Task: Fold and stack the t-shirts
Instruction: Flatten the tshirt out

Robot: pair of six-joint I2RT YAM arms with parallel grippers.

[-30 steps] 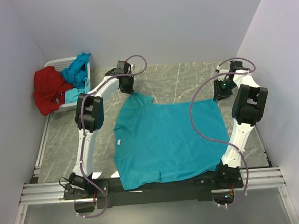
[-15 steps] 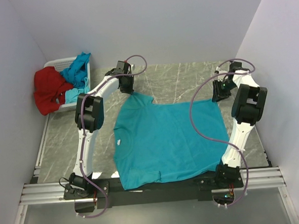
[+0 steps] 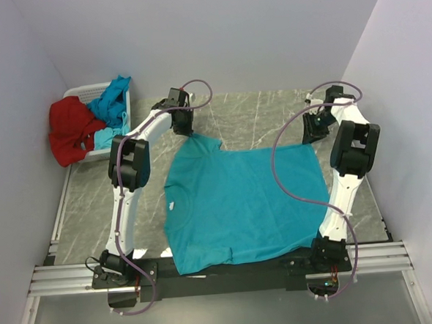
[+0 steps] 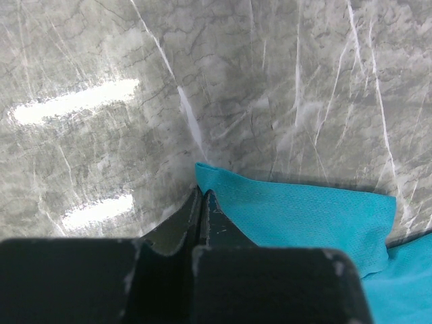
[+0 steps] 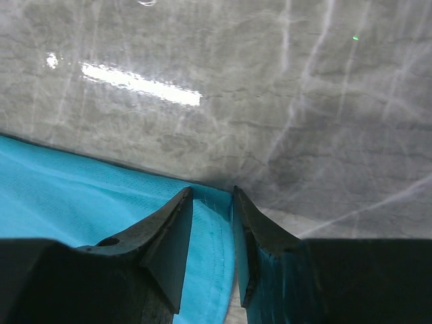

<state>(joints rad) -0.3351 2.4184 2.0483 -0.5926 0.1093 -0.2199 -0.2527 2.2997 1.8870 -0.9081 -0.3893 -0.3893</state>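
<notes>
Left pincer (image 4: 202, 197) seemingly pinches turquoise t-shirt (image 3: 240, 204); right pincer (image 5: 210, 197) ajar.

The table (image 3: 257, 115) is glossy, grey, marble-veined, with glare streaks. The turquoise t-shirt (image 3: 240, 204) is matt, fine-knit cloth. The left claw (image 4: 202, 202) and right claw (image 5: 211, 202) look like dull black plastic. At ten o'clock, a white plastic lattice basket (image 3: 80, 91) holds a soft red t-shirt (image 3: 71, 130).
</notes>
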